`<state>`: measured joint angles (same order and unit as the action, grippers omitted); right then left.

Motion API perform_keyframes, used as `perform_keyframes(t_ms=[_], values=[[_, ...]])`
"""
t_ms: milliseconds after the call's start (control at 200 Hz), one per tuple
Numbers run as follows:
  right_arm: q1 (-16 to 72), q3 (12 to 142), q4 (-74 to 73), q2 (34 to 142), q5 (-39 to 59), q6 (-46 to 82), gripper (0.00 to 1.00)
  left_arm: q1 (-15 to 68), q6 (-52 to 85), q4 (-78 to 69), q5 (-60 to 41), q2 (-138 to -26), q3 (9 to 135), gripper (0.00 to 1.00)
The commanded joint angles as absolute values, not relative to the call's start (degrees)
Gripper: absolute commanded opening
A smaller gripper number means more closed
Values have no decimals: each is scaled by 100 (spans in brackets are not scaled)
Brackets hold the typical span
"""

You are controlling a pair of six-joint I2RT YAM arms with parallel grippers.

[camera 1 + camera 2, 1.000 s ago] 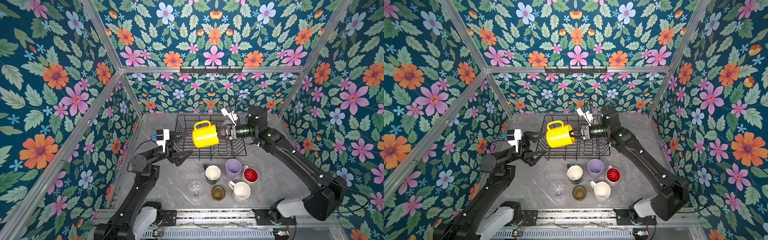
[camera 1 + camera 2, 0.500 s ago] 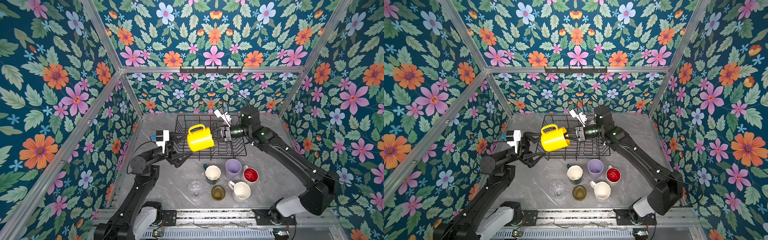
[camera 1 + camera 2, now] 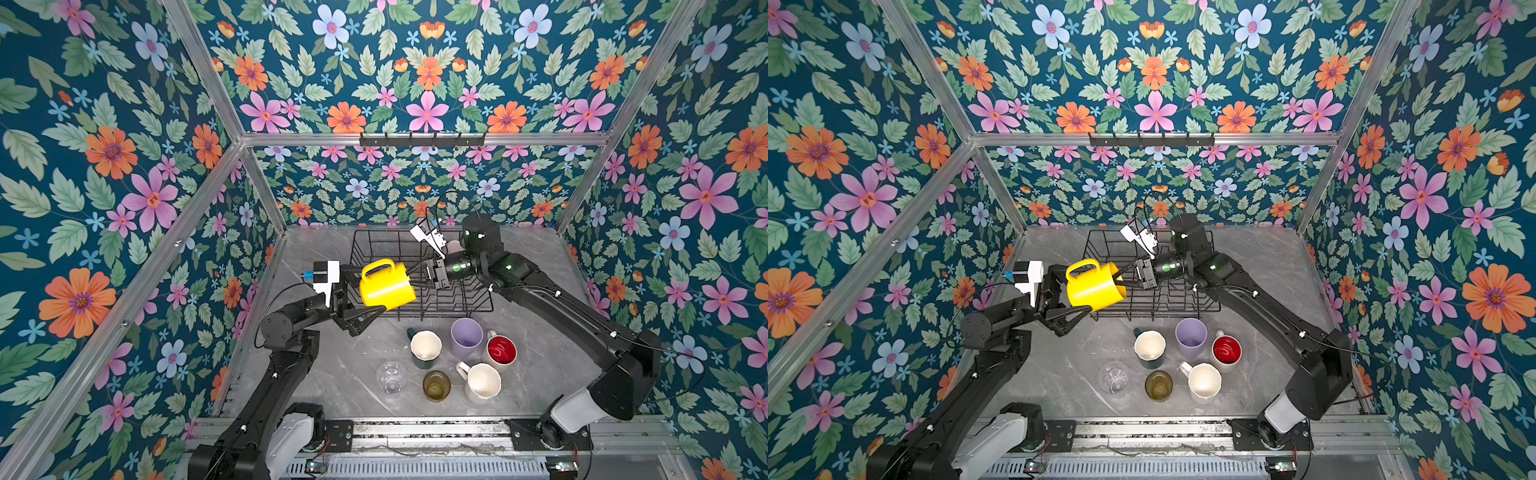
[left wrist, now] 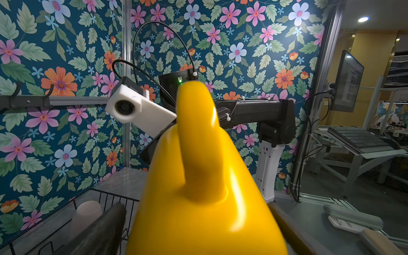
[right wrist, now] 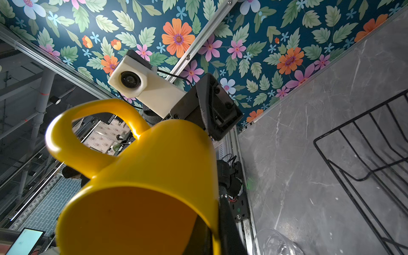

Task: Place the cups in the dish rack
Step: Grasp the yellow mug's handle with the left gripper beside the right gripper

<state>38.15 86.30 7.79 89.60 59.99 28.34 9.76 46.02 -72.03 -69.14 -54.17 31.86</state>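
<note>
The yellow mug (image 3: 386,286) (image 3: 1094,286) hangs on its side above the front left corner of the black wire dish rack (image 3: 457,299) (image 3: 1183,300). My right gripper (image 3: 409,278) (image 5: 215,238) is shut on its rim, one finger inside and one outside. My left gripper (image 3: 359,291) (image 4: 194,231) is open, and its fingers (image 4: 99,231) straddle the mug's base end (image 4: 198,187). A cream cup (image 4: 88,212) stands in the rack. On the table in front stand a dark green mug (image 3: 426,347), a lilac tumbler (image 3: 466,337), a red-lined mug (image 3: 500,350), a white mug (image 3: 482,382), an olive glass (image 3: 436,385) and a clear glass (image 3: 391,376).
The loose cups cluster between the two arm bases, just in front of the rack. A black hook rail (image 3: 422,140) runs along the back wall above the rack. Flowered walls close in the left, back and right sides of the grey table (image 3: 316,374).
My right gripper has carried the yellow mug left and a little lower, from above the rack's middle into the gap between my left fingers. The left arm has barely moved.
</note>
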Motion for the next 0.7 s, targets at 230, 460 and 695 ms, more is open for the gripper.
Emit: perform_keyframes(t_ms=[230, 460, 695], values=[[3923, 8848, 228, 9164, 6209, 2978, 0, 993, 4841, -7692, -7085, -5522, 3208, 99], [3988, 8895, 36, 9286, 6237, 3088, 0, 1002, 5046, -7902, -7161, -5605, 3243, 98], [4016, 8922, 2, 9357, 6251, 3126, 0, 1002, 5239, -8134, -7215, -5675, 3270, 95]])
